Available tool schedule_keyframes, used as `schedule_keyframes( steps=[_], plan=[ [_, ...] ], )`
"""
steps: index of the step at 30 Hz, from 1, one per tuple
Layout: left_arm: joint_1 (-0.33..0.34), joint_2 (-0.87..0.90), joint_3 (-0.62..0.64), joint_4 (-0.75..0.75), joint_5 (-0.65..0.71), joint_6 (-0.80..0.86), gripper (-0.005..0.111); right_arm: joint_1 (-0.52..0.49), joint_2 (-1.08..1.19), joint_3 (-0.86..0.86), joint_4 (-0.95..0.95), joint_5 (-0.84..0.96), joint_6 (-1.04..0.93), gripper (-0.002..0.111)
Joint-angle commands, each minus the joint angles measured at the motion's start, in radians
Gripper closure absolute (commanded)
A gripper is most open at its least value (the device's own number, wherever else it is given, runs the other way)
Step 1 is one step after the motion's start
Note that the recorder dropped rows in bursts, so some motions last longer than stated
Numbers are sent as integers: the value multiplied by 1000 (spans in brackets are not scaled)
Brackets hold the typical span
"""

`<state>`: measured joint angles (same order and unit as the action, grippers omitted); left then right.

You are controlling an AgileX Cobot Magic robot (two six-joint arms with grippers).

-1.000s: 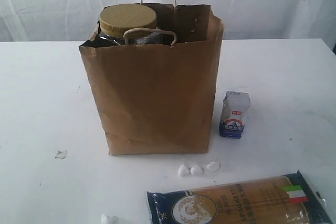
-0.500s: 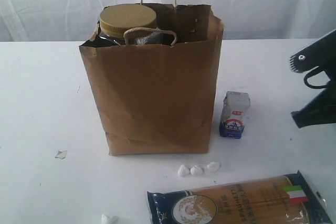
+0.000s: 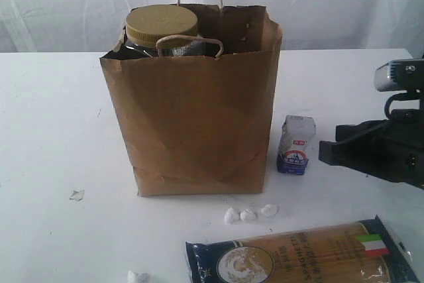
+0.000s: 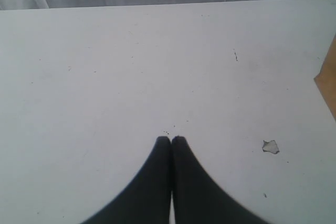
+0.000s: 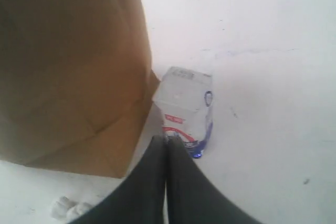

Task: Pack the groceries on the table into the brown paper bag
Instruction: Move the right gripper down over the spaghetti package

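Finding, near to far, the long spaghetti pack lying flat on the table, right end effector hanging pinched together just beside the upright small blue-white carton, brown paper bag standing alongside with the olive-lidded jar poking out, left end effector pinched together over the table.

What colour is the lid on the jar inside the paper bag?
The jar lid is olive-yellow; the exterior view shows it best.

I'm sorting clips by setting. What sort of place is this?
Probably a robotics lab or test bench, not a home: a wide white table, a plain white curtain behind it, and the right gripper near a brown paper bag.
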<state>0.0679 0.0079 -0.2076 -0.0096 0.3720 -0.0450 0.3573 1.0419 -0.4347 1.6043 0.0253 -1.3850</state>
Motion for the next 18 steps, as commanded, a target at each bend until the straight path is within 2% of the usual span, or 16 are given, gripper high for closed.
schedule_keyframes(
  steps=[1, 2, 3, 4, 7, 9, 14, 18],
  plan=[
    [1, -7, 2, -10, -4, -4, 107, -150, -4, -26, -1089, 190, 804, 108],
    [1, -7, 2, -10, -4, -4, 107, -160, -4, -41, -1371, 266, 1052, 108],
    [1, -7, 2, -10, -4, -4, 107, -162, -4, -63, -1483, 353, 1104, 108],
    [1, -7, 2, -10, -4, -4, 107, -166, -4, -90, -1501, 480, 1008, 108],
    [1, -7, 2, -10, -4, -4, 107, -166, 5, -184, -1286, 665, 717, 108],
    [1, -7, 2, -10, -4, -4, 107, -166, 34, -247, -1229, 759, 597, 108],
    [1, -7, 2, -10, -4, -4, 107, -166, 195, -403, -1287, 990, 578, 108],
    [1, -7, 2, -10, -4, -4, 107, -144, 323, -462, -1288, 1153, 502, 108]
  ],
)
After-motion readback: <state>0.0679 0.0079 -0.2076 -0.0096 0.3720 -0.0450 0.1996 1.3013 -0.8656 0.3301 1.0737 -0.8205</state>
